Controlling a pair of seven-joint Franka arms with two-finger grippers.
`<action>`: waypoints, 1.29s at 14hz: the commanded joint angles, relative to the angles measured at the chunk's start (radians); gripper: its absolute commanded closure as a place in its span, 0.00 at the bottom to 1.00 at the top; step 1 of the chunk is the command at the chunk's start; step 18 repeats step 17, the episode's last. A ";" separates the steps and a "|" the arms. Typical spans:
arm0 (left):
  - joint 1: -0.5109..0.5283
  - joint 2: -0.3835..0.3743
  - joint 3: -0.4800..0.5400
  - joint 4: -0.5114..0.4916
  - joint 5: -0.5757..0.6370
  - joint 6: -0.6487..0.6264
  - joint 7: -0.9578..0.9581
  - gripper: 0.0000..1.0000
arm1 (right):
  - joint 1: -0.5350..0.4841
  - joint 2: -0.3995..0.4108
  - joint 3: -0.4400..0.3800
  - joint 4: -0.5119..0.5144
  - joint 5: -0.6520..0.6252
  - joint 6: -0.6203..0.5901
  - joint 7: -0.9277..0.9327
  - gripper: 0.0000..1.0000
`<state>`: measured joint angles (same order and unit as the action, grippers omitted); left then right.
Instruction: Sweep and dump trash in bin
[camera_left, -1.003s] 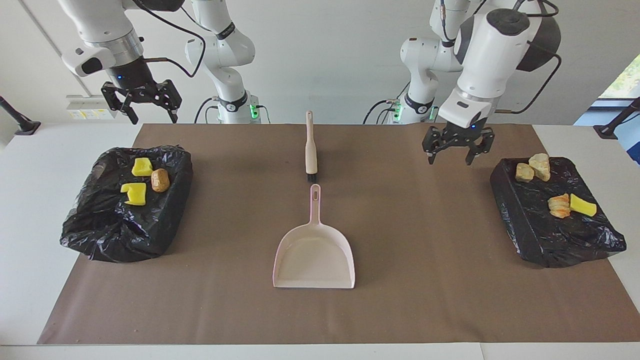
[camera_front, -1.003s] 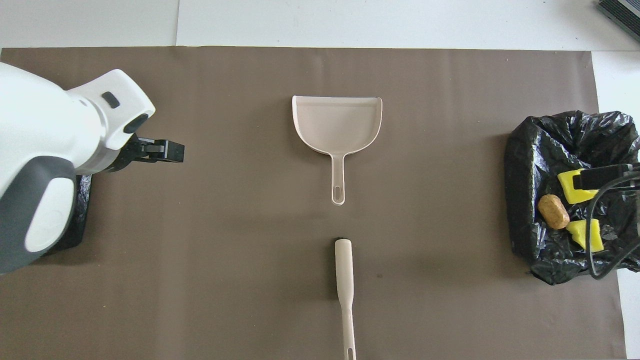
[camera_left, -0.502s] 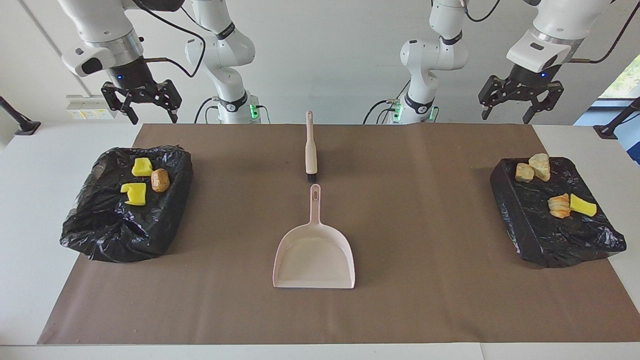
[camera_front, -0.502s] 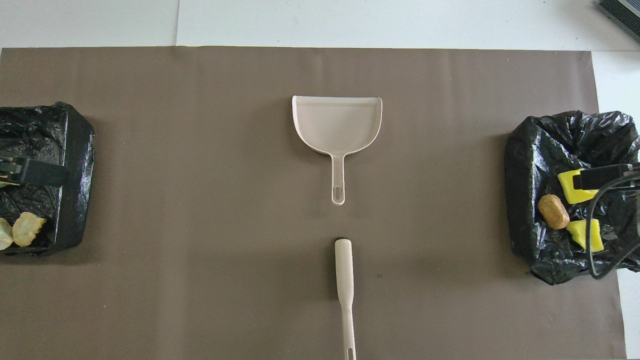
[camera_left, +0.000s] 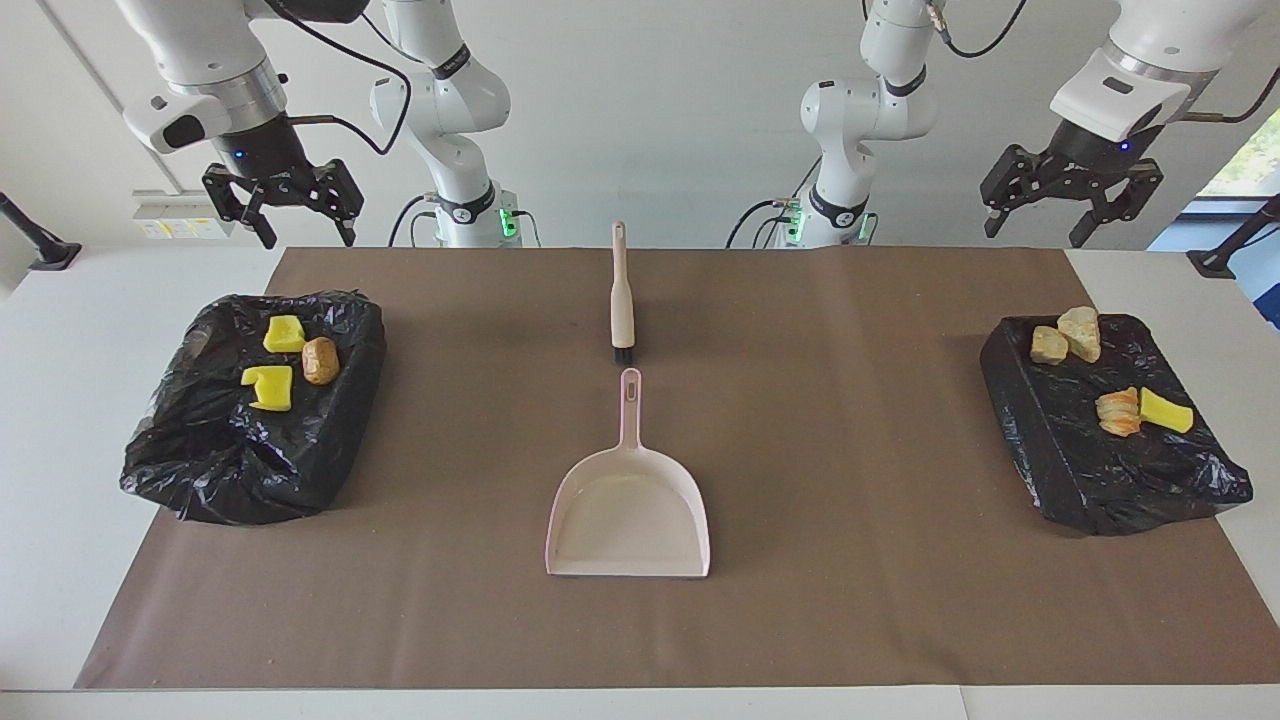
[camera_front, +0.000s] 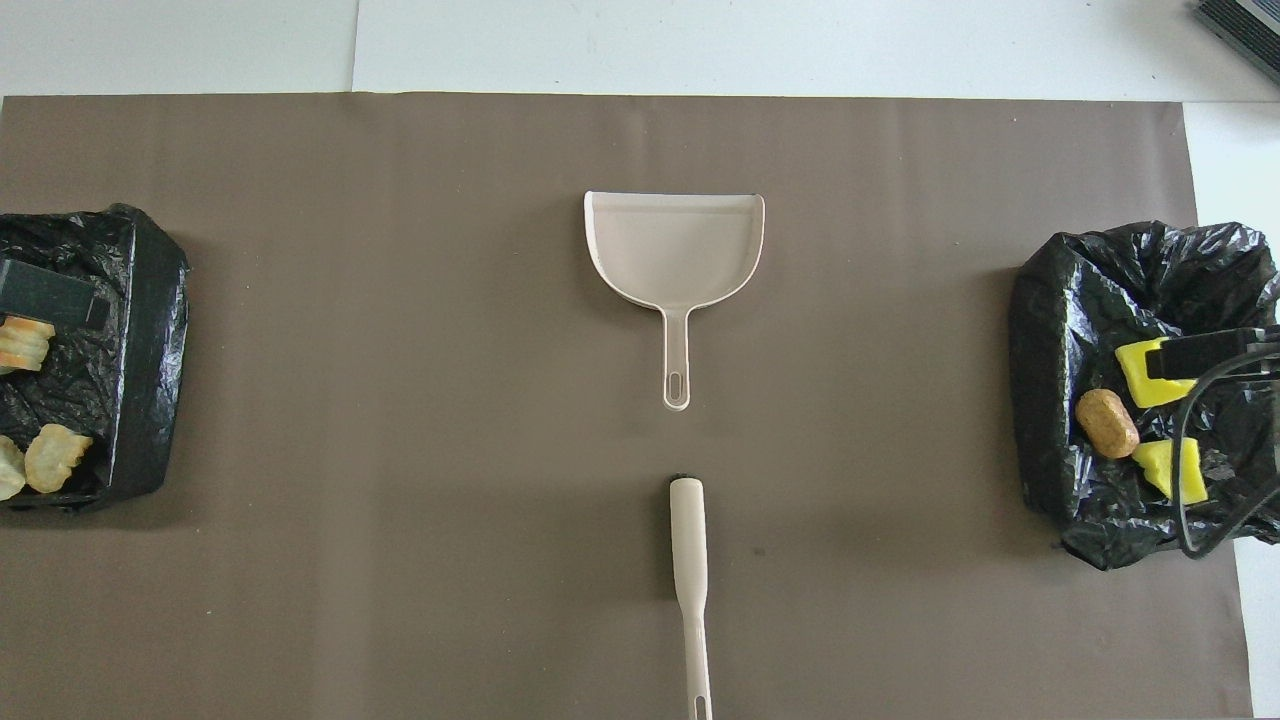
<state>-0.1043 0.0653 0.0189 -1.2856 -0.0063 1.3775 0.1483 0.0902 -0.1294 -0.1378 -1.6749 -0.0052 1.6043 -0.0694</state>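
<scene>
Trash (camera_left: 281, 362) in both bags | you see four scraps only in facing view | left gripper (camera_left: 1073, 205), right gripper (camera_left: 282, 208): fingers apart, empty, raised above them.

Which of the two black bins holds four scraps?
The bin at the left arm's end: two tan lumps, an orange-tan lump and a yellow chunk. The other bin holds three.

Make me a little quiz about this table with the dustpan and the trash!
1. True or false: the brush lies nearer to the robots than the dustpan.
2. How many trash bags hold scraps? A) one B) two C) three
3. Fill in: both the left gripper and the right gripper are ____ and hold nothing.

Key: 1 true; 2 B; 3 open.
</scene>
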 joint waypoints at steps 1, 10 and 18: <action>0.014 -0.047 -0.008 -0.038 -0.014 -0.022 0.014 0.00 | -0.001 -0.009 0.001 0.004 0.004 -0.021 -0.003 0.00; 0.018 -0.110 -0.008 -0.139 -0.014 -0.012 -0.001 0.00 | -0.001 -0.009 0.001 0.004 0.004 -0.021 -0.003 0.00; 0.020 -0.108 -0.008 -0.138 -0.015 -0.012 -0.067 0.00 | -0.001 -0.009 0.001 0.004 0.004 -0.021 -0.003 0.00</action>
